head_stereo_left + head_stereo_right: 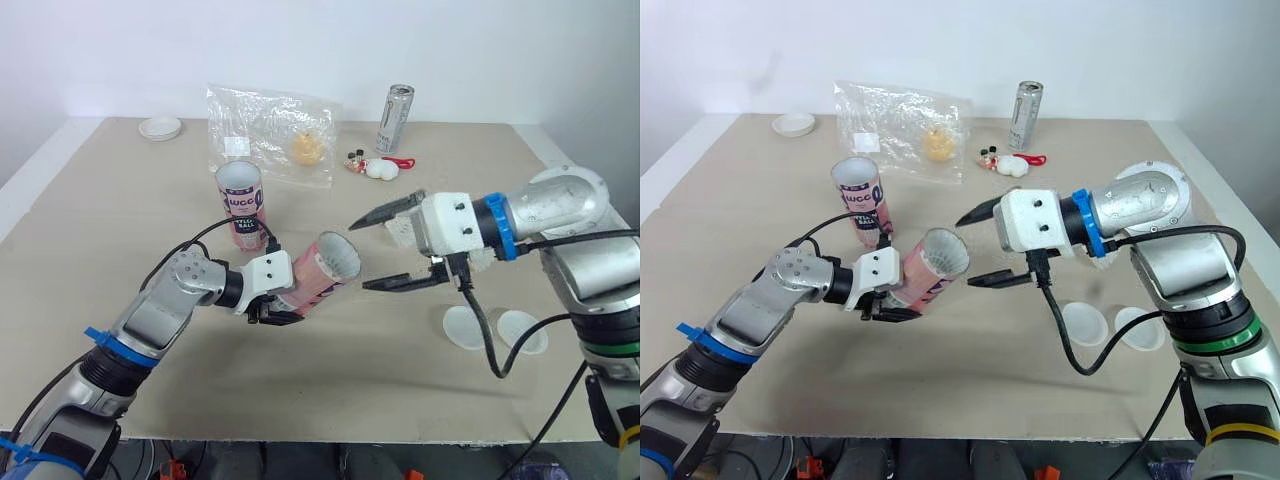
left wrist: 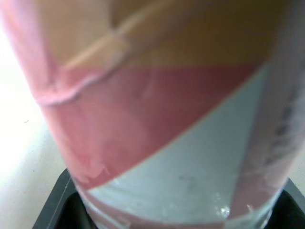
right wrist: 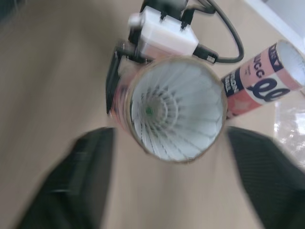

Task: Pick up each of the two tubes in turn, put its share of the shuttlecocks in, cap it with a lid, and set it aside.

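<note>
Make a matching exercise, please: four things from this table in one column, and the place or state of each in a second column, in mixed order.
Things:
1. tube in left gripper
2. other tube
3. lids
4. can

Places or states:
A. upright at the far edge of the table
B. tilted, shuttlecocks inside
C. flat on the near side, robot's right
D. upright, mid-table

Pairs: 1-B; 2-D; 3-C; 4-A
</note>
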Controlling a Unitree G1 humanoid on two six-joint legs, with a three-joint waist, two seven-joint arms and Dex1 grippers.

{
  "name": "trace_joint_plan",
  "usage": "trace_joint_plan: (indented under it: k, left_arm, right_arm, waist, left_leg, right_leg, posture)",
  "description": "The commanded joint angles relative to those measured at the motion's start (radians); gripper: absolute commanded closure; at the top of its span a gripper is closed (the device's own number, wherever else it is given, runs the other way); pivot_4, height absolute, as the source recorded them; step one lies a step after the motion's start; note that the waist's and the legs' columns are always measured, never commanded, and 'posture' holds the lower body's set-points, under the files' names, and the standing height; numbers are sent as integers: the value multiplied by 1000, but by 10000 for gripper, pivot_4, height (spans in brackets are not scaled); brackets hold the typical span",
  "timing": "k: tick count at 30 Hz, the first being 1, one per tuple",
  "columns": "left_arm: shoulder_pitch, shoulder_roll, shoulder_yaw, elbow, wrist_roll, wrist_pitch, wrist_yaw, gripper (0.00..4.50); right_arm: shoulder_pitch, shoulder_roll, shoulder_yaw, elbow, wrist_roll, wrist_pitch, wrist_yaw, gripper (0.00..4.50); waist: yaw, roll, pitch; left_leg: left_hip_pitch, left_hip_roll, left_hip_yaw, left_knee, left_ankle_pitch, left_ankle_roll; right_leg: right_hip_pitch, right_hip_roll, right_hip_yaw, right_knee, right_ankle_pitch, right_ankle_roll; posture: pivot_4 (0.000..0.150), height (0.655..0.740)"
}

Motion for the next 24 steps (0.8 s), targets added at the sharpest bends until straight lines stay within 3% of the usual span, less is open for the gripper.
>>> trace_joint_plan:
  k: [1, 5, 7, 8, 10, 13, 14, 16, 24]
  left_arm:
    - [14, 16, -10, 3, 18, 5, 1, 17454]
    - [8, 24, -19, 12, 28, -12, -7, 17454]
    - [1, 33, -28, 19, 41, -26, -13, 17454]
    - [-2, 38, -32, 23, 47, -33, -15, 17454]
    - [-7, 40, -34, 27, 50, -37, -17, 17454]
    - [-10, 35, -32, 26, 46, -33, -20, 17454]
    - [-10, 32, -30, 23, 42, -29, -20, 17454]
    - [-10, 30, -28, 19, 39, -23, -21, 17454]
    - [-13, 25, -24, 9, 31, -10, -22, 17454]
  right_arm:
    - [-49, 5, -124, 3, 145, 182, -60, 284]
    - [-75, 17, -160, 66, 174, 246, -94, 284]
    - [-90, 31, -143, 95, 154, 231, -92, 5248]
    - [-95, 37, -120, 100, 134, 219, -89, 8210]
    - [-103, 49, -79, 98, 103, 209, -80, 19985]
    - [-127, 82, -23, 85, 69, 199, -79, 30485]
    - [-131, 90, 2, 73, 63, 203, -67, 36722]
    - [-132, 88, 53, 59, 33, 192, -33, 44154]
    - [-173, 110, 194, 100, -94, 105, 66, 44154]
  waist:
    - [0, 0, 0]
    - [0, 0, 0]
    - [-1, 0, 0]
    - [-1, 0, 0]
    - [-2, 0, 0]
    - [-2, 0, 0]
    - [-2, 1, 0]
    - [-1, 0, 0]
    - [-1, 1, 0]
  left_leg:
    - [0, 0, 0, 0, 0, 0]
    - [0, 0, 0, 0, 0, 0]
    - [0, 0, 0, 0, 0, 0]
    - [0, 0, 0, 0, 0, 0]
    - [0, 0, 0, 0, 0, 0]
    - [0, 1, 0, 0, 0, 0]
    - [0, 1, 0, 0, 0, 0]
    - [0, 1, 0, 0, 0, 0]
    - [0, 1, 0, 0, 0, 0]
  right_leg:
    - [0, 0, 0, 0, 0, 0]
    - [0, 0, 0, 0, 0, 0]
    - [0, 0, 0, 0, 0, 0]
    - [0, 0, 0, 0, 0, 0]
    - [0, 1, 0, 0, 0, 0]
    - [-1, 1, 0, 1, 1, 0]
    - [-1, 1, 0, 1, 1, 1]
    - [-1, 1, 0, 1, 1, 1]
    - [-1, 1, 0, 1, 0, 1]
  posture:
    - [1500, 7400]
    - [1500, 7400]
    - [1500, 7400]
    - [1500, 7400]
    - [1500, 7400]
    - [1500, 7400]
    - [1500, 7400]
    - [1500, 7400]
    - [1500, 7400]
